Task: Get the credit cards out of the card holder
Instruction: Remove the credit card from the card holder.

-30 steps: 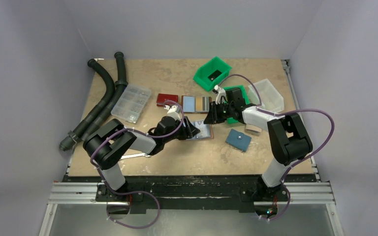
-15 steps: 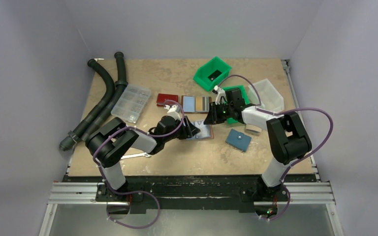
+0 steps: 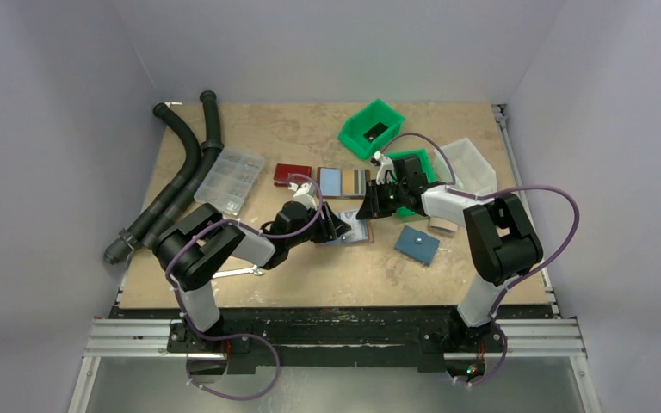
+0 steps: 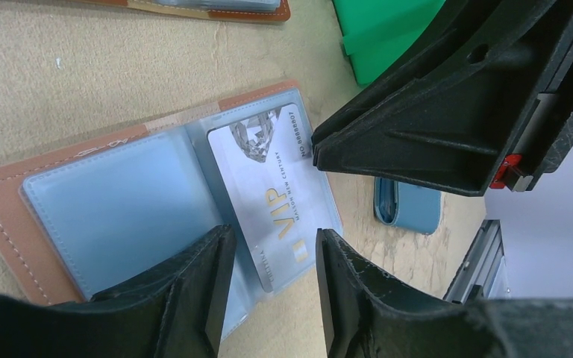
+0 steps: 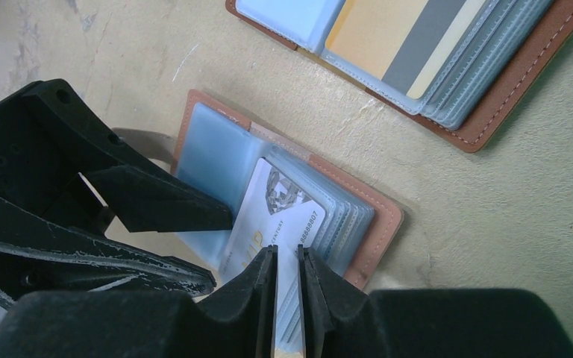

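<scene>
I am clamping my right gripper (image 5: 287, 253) almost fully closed on the edge of the VIP card (image 4: 268, 179). Its two fingers are leaving only a thin slit, and the card's pale edge is sitting in that slit. The card is still lying mostly inside the open brown card holder (image 4: 0, 216), in the right-hand stack of blue plastic sleeves, with its printed face up.

My left gripper (image 4: 272, 235) is standing about half open and is not pinching anything. Its fingertips are coming down on the holder, one on the blue sleeve left of the card and one by the card's near corner (whether that one is touching the card itself, I cannot tell). The card's near end is lying in the gap between them. The holder is resting flat on the counter (image 3: 310, 129), in the middle, just in front of a second open card holder (image 3: 344, 181) and left of the blue snap pouch (image 3: 417, 244).

Compared with a second ago, both grippers are staying at the same spot over the holder, and the holder and card are not visibly shifting. Only my arms are changing a little: the left elbow is drifting slightly right and the right elbow slightly left.
</scene>
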Tool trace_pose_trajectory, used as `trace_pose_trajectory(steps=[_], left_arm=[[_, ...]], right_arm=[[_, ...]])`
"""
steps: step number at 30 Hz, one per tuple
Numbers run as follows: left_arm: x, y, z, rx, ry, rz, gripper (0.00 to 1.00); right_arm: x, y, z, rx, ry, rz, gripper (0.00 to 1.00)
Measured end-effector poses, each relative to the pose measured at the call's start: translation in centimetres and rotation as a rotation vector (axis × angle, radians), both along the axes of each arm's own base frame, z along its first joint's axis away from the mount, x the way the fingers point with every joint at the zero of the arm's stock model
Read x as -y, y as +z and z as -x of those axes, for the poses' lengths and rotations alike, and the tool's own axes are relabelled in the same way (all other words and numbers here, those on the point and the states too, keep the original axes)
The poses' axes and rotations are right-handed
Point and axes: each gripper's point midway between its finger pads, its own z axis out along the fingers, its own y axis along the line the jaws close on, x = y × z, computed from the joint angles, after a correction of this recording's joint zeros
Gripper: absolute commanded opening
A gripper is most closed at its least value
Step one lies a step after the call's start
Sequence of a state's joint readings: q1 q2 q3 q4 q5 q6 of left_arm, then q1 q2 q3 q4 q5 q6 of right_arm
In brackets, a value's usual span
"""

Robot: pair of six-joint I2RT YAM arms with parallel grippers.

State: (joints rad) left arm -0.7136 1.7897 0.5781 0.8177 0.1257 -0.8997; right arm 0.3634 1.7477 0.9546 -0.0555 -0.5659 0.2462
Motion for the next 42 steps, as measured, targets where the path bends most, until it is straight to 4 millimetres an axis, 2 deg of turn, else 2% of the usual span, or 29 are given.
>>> trace_pose_trajectory(steps=[26,32,42], left_arm=[[-0.3,-0.8,-0.9,-0.059,0.051,0.058,0.42],[-0.5,-0.9,-1.2,-0.08,0.071,0.075,0.36],[-0.5,-1.1,-1.6,-0.106,0.088,0.117,0.36]], right_arm=[[-0.1,-0.8,-0.6,-0.033,-0.016,0.0,0.17],[-0.2,-0.9,-0.7,-0.036,-0.017,0.001,0.15],[-0.2,-0.9,-0.8,-0.049,-0.013,-0.008,0.1]])
